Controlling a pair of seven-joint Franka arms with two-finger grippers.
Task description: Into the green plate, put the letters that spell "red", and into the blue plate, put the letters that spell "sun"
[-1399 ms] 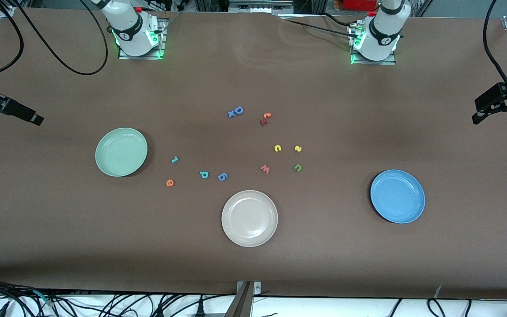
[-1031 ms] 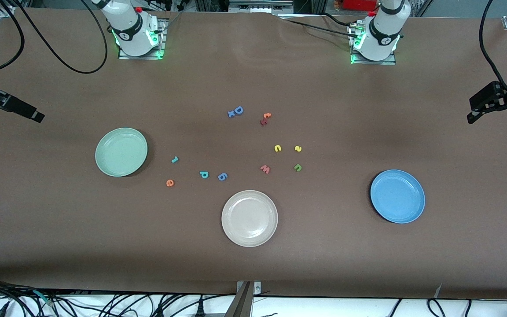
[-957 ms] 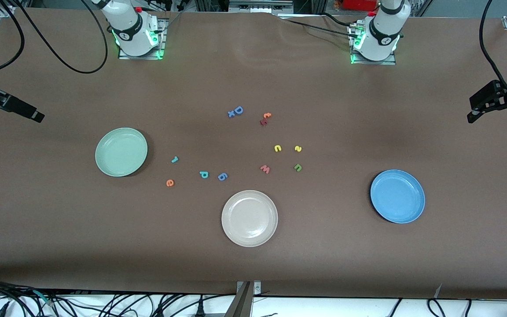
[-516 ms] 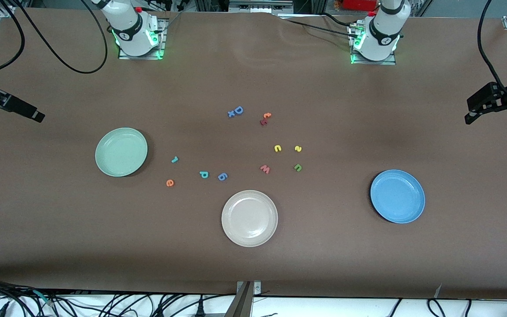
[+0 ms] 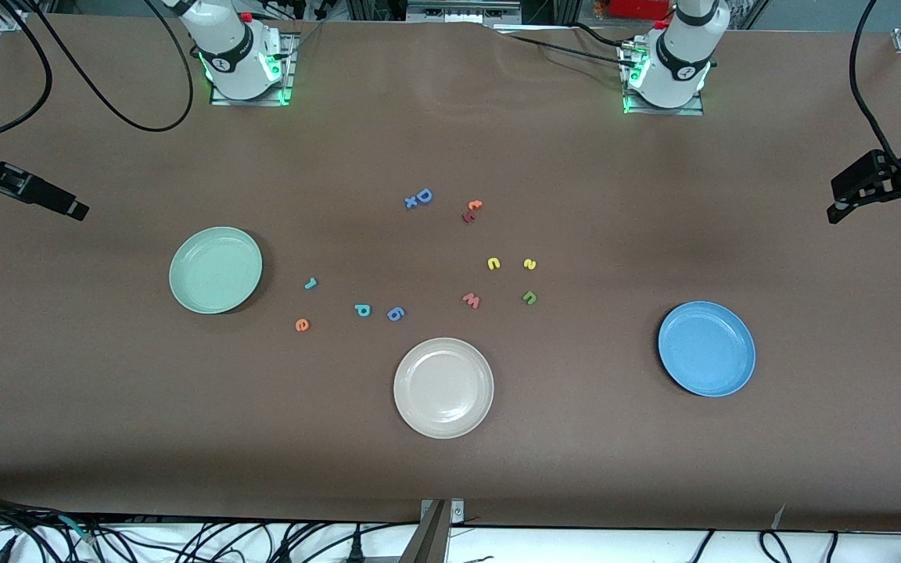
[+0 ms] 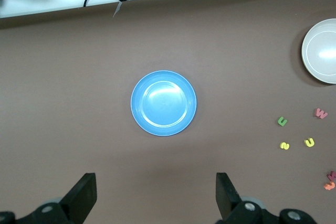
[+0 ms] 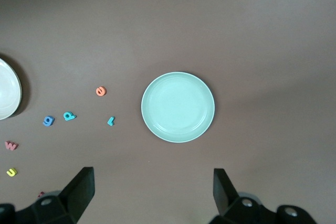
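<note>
Front view: left gripper [image 5: 884, 199], right gripper [image 5: 44, 199] jaws open, empty, high above table edges.

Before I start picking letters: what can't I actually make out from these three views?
- Dark red letter touching the orange "t", front view: too small to read.
- Small blue piece against the blue "D", front view: shape unclear.
- Left gripper and right gripper, front view: arms cut off by the frame edges.

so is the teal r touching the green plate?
Apart. The front view shows bare table between the teal r and the green plate; the right wrist view agrees.
</note>
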